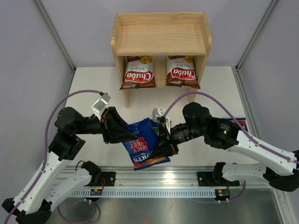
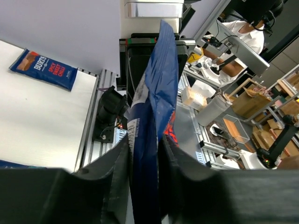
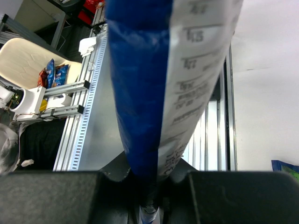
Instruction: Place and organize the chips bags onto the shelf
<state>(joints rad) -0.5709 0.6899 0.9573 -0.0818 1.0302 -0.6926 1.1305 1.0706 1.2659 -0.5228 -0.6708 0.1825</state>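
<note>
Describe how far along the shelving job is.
Done: two Chuba bags sit on the lower tier of the shelf. In hand: the left end effector and right end effector clamp one Burts bag. Left: shelving it, plus two more Burts bags on the table.

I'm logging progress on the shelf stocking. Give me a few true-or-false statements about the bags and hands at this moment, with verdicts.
1. The left Chuba bag and the right Chuba bag sit on the lower tier of the shelf. True.
2. A blue bag lies on the shelf's top tier. False: no bag shows there.
3. The left hand and the right hand are both shut on the held Burts bag. True.
4. A loose Burts bag lies flat on the table. True.
5. The held Burts bag lies flat on the table too. False: it is held up between the two hands, edge-on to both wrist cameras.
</note>
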